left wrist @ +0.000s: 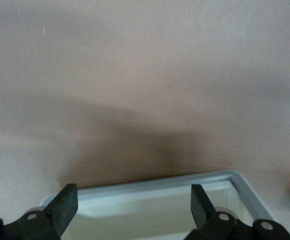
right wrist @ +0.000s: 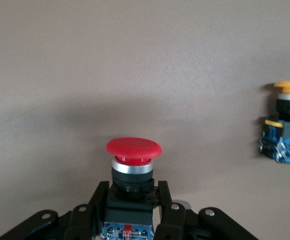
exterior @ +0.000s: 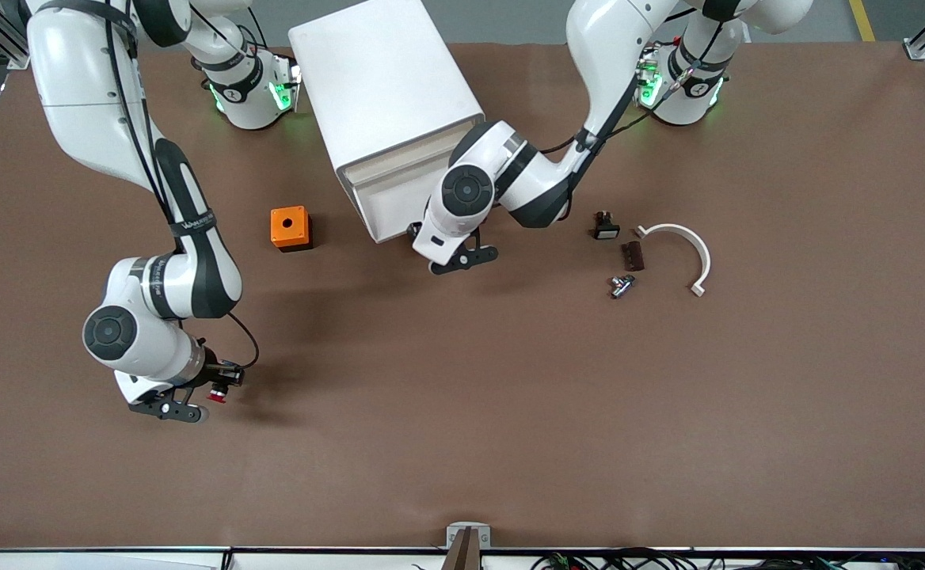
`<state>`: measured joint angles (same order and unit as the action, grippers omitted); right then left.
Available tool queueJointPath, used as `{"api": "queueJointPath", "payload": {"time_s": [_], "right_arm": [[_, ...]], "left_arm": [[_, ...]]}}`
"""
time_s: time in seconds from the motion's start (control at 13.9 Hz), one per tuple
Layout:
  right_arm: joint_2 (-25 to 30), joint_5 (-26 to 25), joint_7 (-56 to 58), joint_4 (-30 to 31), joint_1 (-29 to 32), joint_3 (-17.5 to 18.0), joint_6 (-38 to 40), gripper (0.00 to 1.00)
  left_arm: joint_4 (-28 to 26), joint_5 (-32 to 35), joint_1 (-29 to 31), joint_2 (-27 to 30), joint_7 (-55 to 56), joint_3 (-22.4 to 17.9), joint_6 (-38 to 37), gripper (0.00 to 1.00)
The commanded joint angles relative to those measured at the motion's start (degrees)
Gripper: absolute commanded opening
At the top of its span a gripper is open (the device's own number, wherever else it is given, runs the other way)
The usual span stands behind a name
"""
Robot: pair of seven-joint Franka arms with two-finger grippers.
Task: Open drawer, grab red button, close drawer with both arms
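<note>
Button [right wrist: 133,172], red cap forward, sits clamped by its black body in our right gripper [exterior: 207,393], low in the lower left of the front frame, over bare table [exterior: 510,412]. We judge it light, rigid and smooth, so the squared body below the cap is the safest place to hold it. Our left gripper [left wrist: 133,206], fingers wide apart and holding nothing, hangs at the drawer [exterior: 390,198] front, upper centre, where the drawer shows ajar.
</note>
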<state>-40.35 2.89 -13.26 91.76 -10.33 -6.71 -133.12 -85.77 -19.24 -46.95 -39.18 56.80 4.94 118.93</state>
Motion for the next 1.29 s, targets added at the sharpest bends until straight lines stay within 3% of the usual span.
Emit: {"api": "queueJointPath", "payload": {"time_s": [0.0, 0.43, 0.72, 0.79, 0.86, 0.93, 1.22], "right_arm": [[-1.6, -1.1, 1.4, -1.2, 1.9, 1.1, -1.2, 0.02], [-3.6, -1.8, 1.6, -1.5, 4.4, 1.1, -3.0, 0.02], [-4.7, -1.8, 3.9, -1.8, 5.5, 1.1, -3.4, 0.08], [-5.1, -1.8, 4.3, -2.3, 5.5, 1.1, -3.8, 0.23], [-5.3, -1.7, 5.0, -2.4, 5.5, 1.1, -4.3, 0.79], [-5.2, -1.7, 5.9, -2.5, 5.5, 1.1, -5.0, 1.00], [-4.3, -1.6, 7.5, -4.2, 5.3, 1.1, -4.2, 1.00]], "left_arm": [[-3.2, 0.5, 0.4, 2.5, 3.0, 3.0, -0.3, 0.99], [-4.1, 0.1, 0.4, 2.6, 9.8, 7.9, -0.2, 0.99], [-3.7, 0.4, 1.1, 2.6, 10.6, 8.2, -0.2, 0.99], [-3.3, 0.9, 1.9, 2.6, 10.4, 7.6, -0.2, 0.99], [-2.4, 1.1, 3.5, 2.7, 10.1, 7.5, -0.2, 0.99], [-0.9, 1.1, 5.9, 2.7, 10.1, 7.4, -0.2, 0.99], [4.3, 11.2, 15.1, 4.4, 10.1, 7.5, -3.1, 1.00]]}}
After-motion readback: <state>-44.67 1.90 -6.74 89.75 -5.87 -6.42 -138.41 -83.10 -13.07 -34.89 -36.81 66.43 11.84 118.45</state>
